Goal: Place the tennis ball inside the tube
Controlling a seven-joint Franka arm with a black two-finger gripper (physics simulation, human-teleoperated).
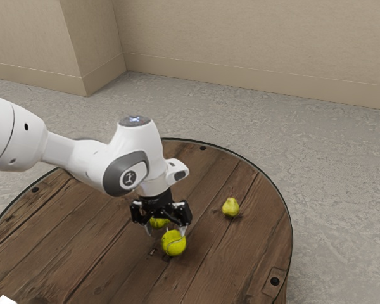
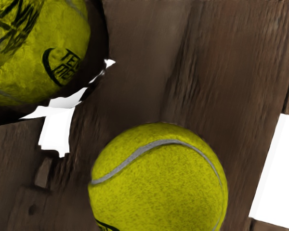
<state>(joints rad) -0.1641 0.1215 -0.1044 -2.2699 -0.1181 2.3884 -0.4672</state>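
Claw with its fingers well apart, gripping nothing; the nearer tennis ball lies just beside the fingertips, apparently resting on the tabletop; a second ball sits close behind, apart from it; the likely step is the grasp: centre over the nearer ball, straddle its widest part, close evenly, lift straight; an off-centre descent could roll it or nudge its neighbour; the tube's position cannot be told.
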